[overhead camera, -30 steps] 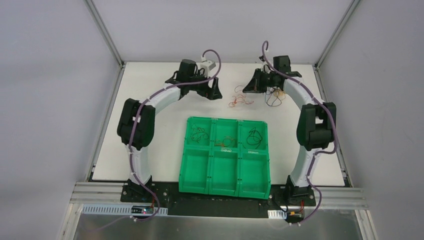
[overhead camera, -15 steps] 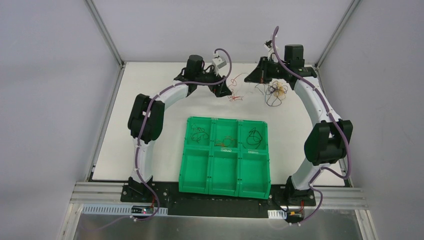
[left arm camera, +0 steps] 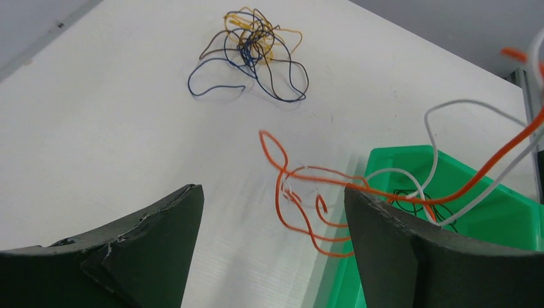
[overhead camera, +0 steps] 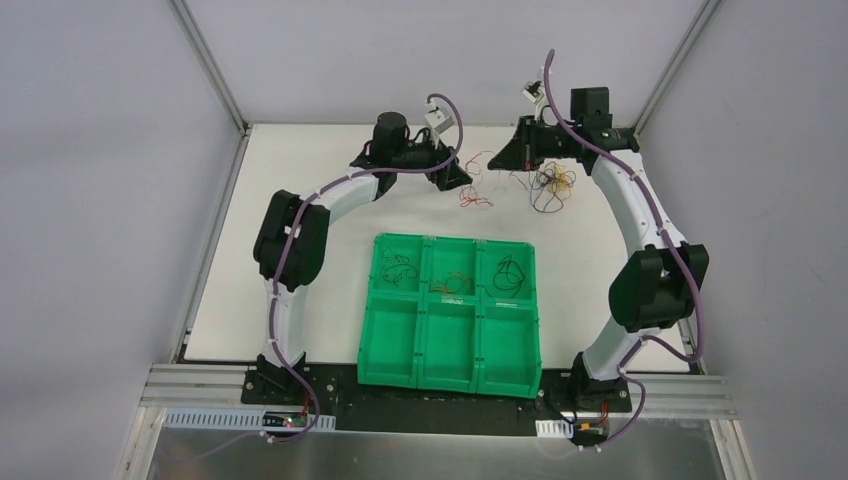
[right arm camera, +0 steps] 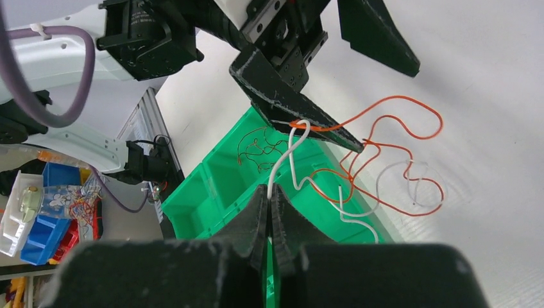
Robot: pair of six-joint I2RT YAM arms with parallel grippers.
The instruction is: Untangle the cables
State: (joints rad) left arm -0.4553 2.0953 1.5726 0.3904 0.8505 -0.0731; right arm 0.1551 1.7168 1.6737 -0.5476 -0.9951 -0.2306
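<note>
The right gripper [right arm camera: 272, 199], at the bottom centre of its wrist view, is pinched fully closed on the white cable [right arm camera: 285, 154], which rises straight out of the fingertips. The left gripper [left arm camera: 272, 191] stands wide open with nothing held. In its wrist view loops of the orange cable [left arm camera: 278, 199] hang in the gap between the two pads. In the right wrist view the orange strand crosses one left finger [right arm camera: 289, 106] near centre frame; it looks like contact, not a grip.

Outward from there, orange and white loop around each other and trail to the table, right of centre in the right wrist view. The remaining tangle [left arm camera: 251, 51] of blue, black and yellow cables lies apart on the table, at the top centre of the left wrist view. In the top view the tray [overhead camera: 415, 345] sits at lower centre, with a few cables in its three far compartments.

Over the last second the right arm has risen and drawn towards the top of the overhead frame, lifting its strand off the table. The left arm has swung rightward until its open fingers flank the hanging orange loops. That likely sets up the split: the left closing on orange and pulling away from white.
</note>
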